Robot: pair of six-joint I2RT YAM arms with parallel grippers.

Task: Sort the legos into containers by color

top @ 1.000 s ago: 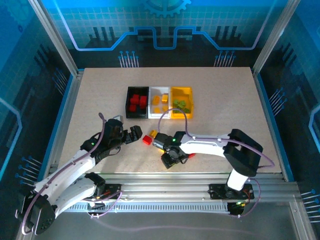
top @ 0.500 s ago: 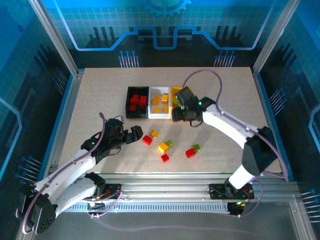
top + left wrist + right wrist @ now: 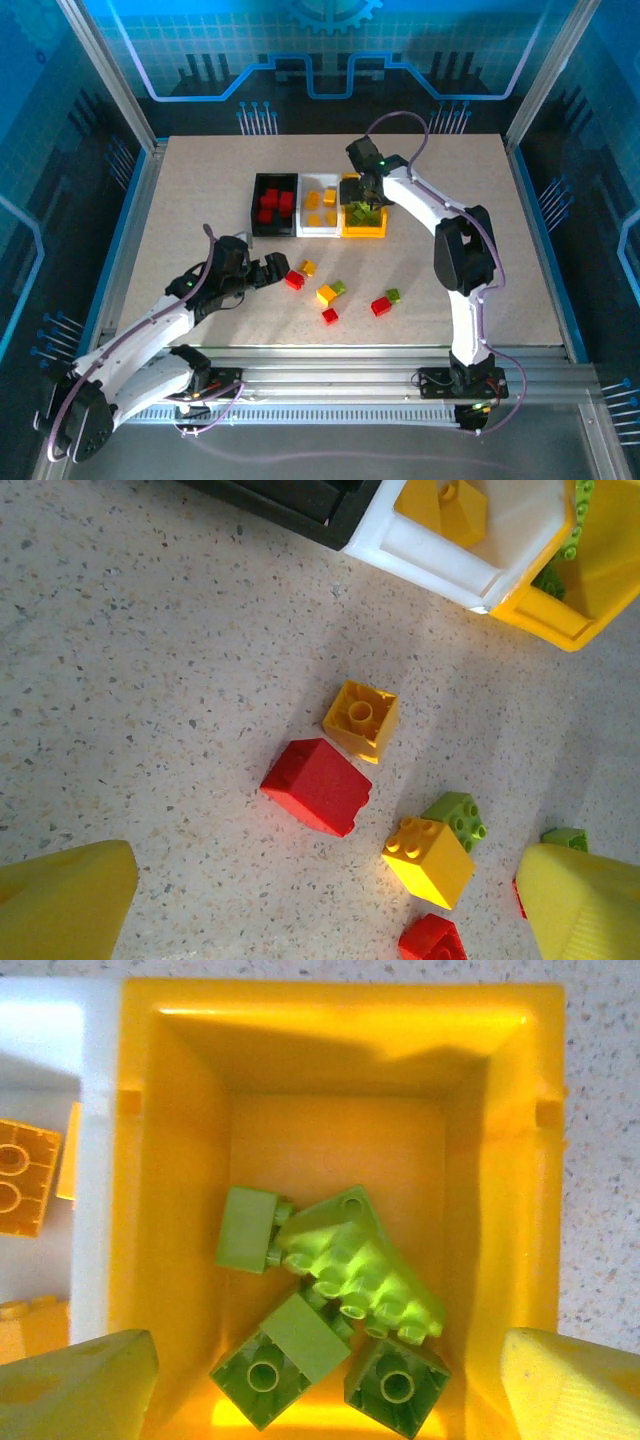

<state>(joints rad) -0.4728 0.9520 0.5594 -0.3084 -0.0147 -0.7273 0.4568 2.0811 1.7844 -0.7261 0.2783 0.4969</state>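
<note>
Right end effector hangs directly over the yellow-orange bin, fingers spread wide with nothing between them. Below it, a heap of green bricks lies on the bin floor. The white bin next door holds orange pieces and the black bin holds reds.

Down on the bench, the left end effector gapes fully open and empty above the loose bricks. A red brick sits just beside an orange brick, and a yellow brick appears to touch a green brick.

That crowding looks like the danger. If the fingers close on the red one carelessly, they could nip or shove its orange neighbour, and two colours would travel together.

On the right, the fingers seem to be above the bin walls, but a sideways exit from lower down might hook a wall and drag the joined row. Both arms heading for the same cluster could also clash.
</note>
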